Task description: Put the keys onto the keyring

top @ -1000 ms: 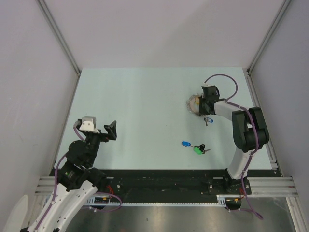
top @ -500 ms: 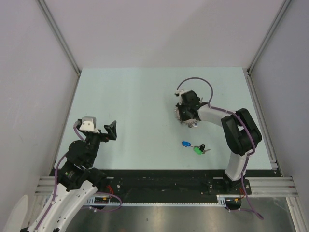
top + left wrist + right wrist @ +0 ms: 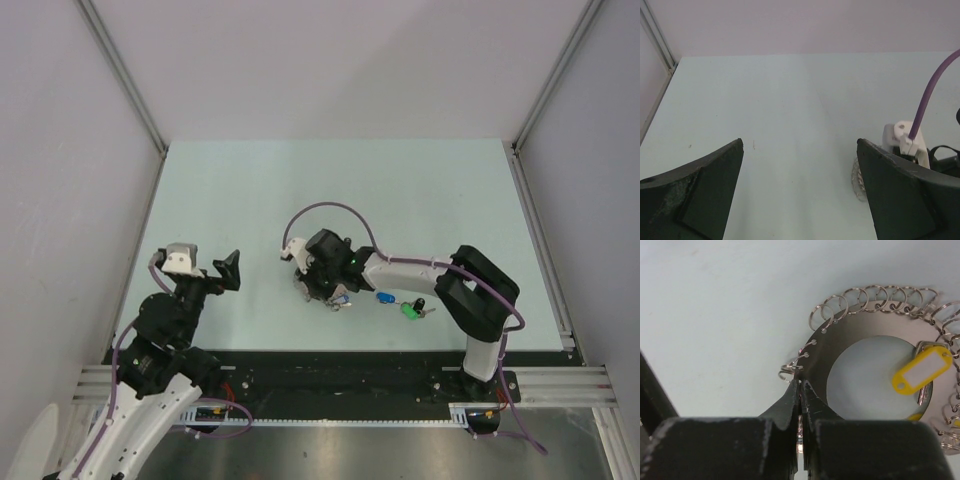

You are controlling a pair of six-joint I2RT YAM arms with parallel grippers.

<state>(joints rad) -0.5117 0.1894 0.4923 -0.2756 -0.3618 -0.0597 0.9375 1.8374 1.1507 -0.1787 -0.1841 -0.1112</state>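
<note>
The right end effector (image 3: 800, 385), clamped on the keyring (image 3: 822, 360) at 9 o'clock, should lay it flat beside the loose keys (image 3: 400, 304) at 3 o'clock, the left end effector (image 3: 800, 145) gaping apart.

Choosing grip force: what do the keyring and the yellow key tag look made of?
The keyring: apparently thin sheet metal, dull grey with a soft sheen, edged with shiny wire loops. The yellow tag: probably glossy plastic, with a white paper-like label window; the sliver behind it looks like silver metal.
</note>
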